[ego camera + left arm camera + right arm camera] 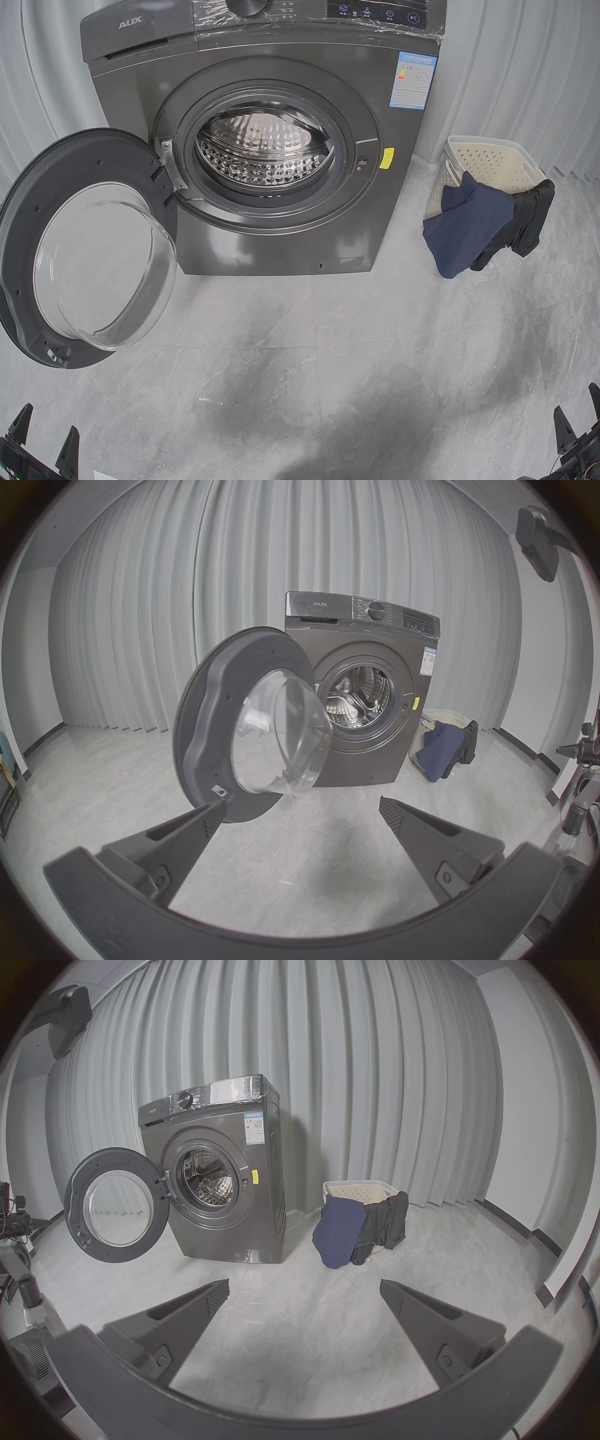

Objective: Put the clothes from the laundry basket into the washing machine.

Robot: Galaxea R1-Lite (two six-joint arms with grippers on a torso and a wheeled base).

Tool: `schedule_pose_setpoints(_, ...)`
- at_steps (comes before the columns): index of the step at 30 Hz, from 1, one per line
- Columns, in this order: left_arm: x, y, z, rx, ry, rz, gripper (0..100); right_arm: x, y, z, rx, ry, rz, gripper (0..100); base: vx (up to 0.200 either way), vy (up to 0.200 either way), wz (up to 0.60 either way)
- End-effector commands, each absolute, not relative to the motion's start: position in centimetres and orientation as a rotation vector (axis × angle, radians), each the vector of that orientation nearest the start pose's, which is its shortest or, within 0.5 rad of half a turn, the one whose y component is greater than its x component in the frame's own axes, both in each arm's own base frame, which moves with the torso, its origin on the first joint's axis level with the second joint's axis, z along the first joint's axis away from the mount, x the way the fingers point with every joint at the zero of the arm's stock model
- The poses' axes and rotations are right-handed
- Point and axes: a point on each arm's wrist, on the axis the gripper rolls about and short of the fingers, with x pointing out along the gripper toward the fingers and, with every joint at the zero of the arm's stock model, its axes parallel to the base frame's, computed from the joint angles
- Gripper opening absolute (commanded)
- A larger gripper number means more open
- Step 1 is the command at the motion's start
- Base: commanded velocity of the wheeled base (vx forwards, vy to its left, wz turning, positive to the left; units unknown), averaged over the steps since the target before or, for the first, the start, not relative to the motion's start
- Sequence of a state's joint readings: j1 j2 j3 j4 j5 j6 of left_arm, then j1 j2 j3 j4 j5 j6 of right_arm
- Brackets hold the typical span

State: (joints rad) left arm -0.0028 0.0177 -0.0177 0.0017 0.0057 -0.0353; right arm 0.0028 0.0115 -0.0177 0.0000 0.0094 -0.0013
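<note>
Head view: left gripper (pixel 49 431) and right gripper (pixel 576 406) sit closest, both with fingers spread and holding nothing. Bare grey floor (pixel 312 375) lies ahead of and between them. The washing machine (pixel 262 156) is ahead, its door (pixel 81 250) swung fully open on the left gripper's side, with the door's lower rim near that gripper. The steel drum (pixel 265 150) shows no clothes. The laundry basket (pixel 494 159), cream and perforated, stands ahead of the right gripper, well apart, beside the machine's far corner and close to the curtain (pixel 512 62). A navy cloth (pixel 469 228) hangs over its front rim down to the floor, with a black garment (pixel 528 219) draped just beside it.

Left wrist view: fingers (pixel 181 836) apart, with the door (pixel 244 724) near ahead and the basket (pixel 447 717) far off past the machine.

Right wrist view: fingers (pixel 437 1322) apart, and open floor runs ahead to the basket (pixel 359 1188). The navy cloth (pixel 337 1229) and black garment (pixel 384 1222) overlap on its rim.
</note>
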Motion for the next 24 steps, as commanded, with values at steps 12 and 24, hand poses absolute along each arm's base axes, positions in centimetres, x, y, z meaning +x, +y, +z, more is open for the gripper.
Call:
schedule_pose_setpoints(12,-2.26,0.02,7.63,-0.034,0.005,0.003,100,-2.28,0.01,7.55,-0.002,0.000,0.012,100,0.000,-0.200,0.00)
schedule_pose_setpoints(24,-2.26,0.02,7.63,-0.035,0.005,0.003,100,-2.29,0.02,7.57,-0.005,0.000,0.017,100,0.000,-0.183,0.00)
